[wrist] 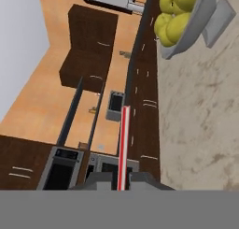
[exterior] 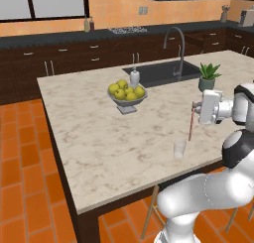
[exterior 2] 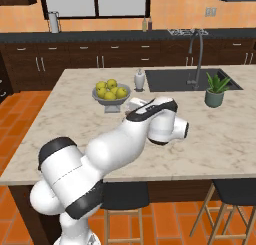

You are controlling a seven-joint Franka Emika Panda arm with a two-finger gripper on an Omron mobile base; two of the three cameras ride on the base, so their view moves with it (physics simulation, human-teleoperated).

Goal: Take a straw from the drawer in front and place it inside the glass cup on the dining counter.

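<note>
The broad beige marble-topped dining counter (exterior: 99, 138) carries a small clear glass tumbler (exterior: 179, 148) near its front edge. Just beside it, slightly above, the two-finger gripper (exterior: 195, 107) pinches the thin red-pink straw (exterior: 191, 124), hanging almost upright.

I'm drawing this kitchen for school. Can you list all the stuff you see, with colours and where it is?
straw: one, red-pink, upright in the end effector above the counter
cup: one, clear, on the counter, near edge
counter: one, beige marble
bowl: one, grey, mid-counter
apples: several, yellow, in the bowl
dispenser: one, white, beside the sink
sink: one, dark, with a grey faucet
plant: one, green, in a grey pot near the sink
stools: dark, under the counter
end effector: one, white, shut on the straw
</note>
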